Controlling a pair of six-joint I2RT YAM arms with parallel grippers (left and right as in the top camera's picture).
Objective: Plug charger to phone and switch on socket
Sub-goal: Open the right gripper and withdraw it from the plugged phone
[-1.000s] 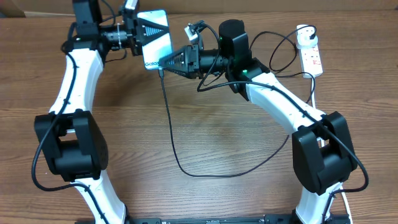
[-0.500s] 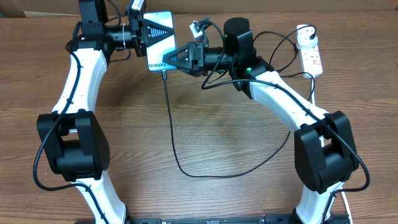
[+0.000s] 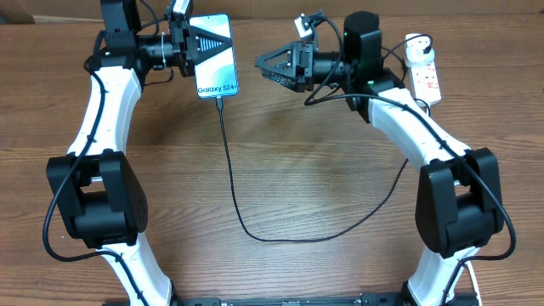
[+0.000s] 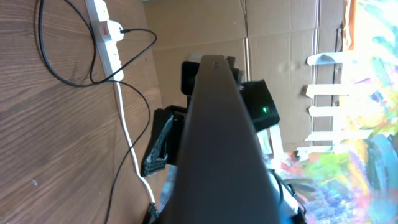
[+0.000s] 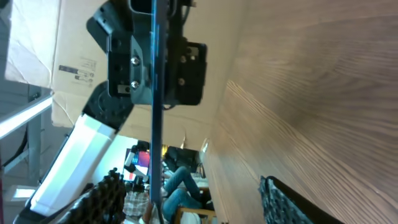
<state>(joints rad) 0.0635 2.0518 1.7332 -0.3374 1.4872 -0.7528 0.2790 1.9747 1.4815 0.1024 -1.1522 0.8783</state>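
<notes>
The phone (image 3: 216, 65), teal-blue screen lit with "Galaxy S24+" at its lower edge, is held above the table by my left gripper (image 3: 192, 44), shut on its upper end. The charger's black cable (image 3: 231, 183) hangs from the phone's bottom edge, loops over the table and runs to the round white adapter (image 3: 417, 53) on the socket (image 3: 427, 78). My right gripper (image 3: 265, 65) is open and empty, to the right of the phone. In the right wrist view the phone (image 5: 155, 93) shows edge-on. In the left wrist view its dark edge (image 4: 217, 137) fills the middle, with the socket (image 4: 107, 34) beyond.
The socket's white cord (image 3: 427, 119) runs down the table's right side. Cardboard boxes (image 3: 476, 7) stand along the far edge. The brown wooden table (image 3: 306, 170) has the cable loop lying on its middle.
My right gripper has let go of the phone and drawn back to the right, away from the phone. The cable stays at the phone's bottom edge. The phone has shifted slightly.
</notes>
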